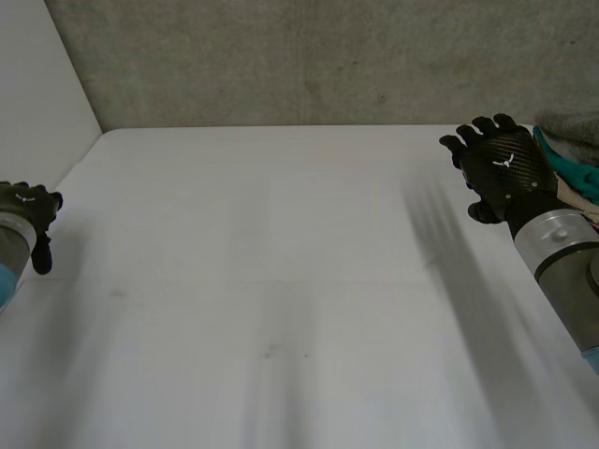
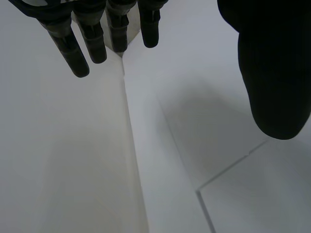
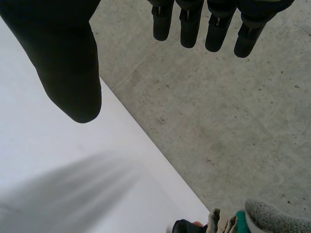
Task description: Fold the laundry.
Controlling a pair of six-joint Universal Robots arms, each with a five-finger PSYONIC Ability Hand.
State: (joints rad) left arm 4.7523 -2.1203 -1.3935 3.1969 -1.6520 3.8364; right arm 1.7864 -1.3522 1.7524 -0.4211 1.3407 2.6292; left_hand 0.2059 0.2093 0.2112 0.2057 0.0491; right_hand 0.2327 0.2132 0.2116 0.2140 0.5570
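White table [image 1: 281, 281] before a grey concrete wall [image 1: 328, 56], left hand [image 1: 26, 206] at its left edge, fingers straight and holding nothing, right hand [image 1: 505, 168] spread wide near the far right corner, also holding nothing, laundry [image 1: 573, 173] heaped just beside it — teal, grey, beige.

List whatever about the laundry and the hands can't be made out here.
Laundry pile, head view: cut off by the picture's edge and partly behind the right hand; garment types unreadable.
Same pile, right wrist view: a sliver cut by the edge; piece count unclear.
Left hand, head view: partly cut off by the edge.
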